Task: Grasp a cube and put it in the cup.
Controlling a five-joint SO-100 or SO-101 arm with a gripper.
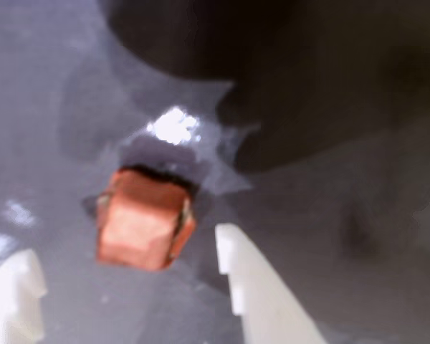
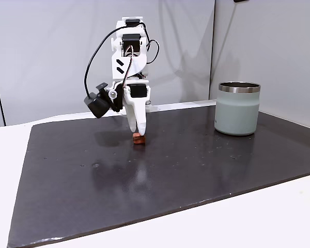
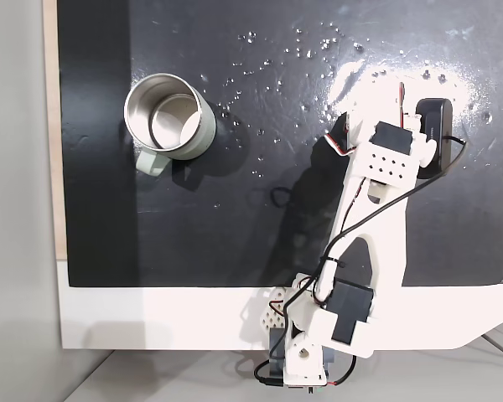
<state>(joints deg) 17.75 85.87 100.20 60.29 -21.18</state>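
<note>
While open, claw (image 1: 129, 287) straddles cube (image 1: 145, 218).

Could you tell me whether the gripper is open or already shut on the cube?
Open. In the wrist view the gripper has its two white fingers spread, with the cube resting on the dark mat between them, untouched.

My wrist view is blurred: the cube (image 1: 145, 228) shows soft edges, and both fingers (image 1: 261, 287) of my gripper (image 1: 129, 287) are cut off by the bottom edge. In the fixed view from above, my own arm (image 3: 377, 209) hides the cube and gripper. The cup (image 2: 237, 108) hides its inside from the side.
</note>
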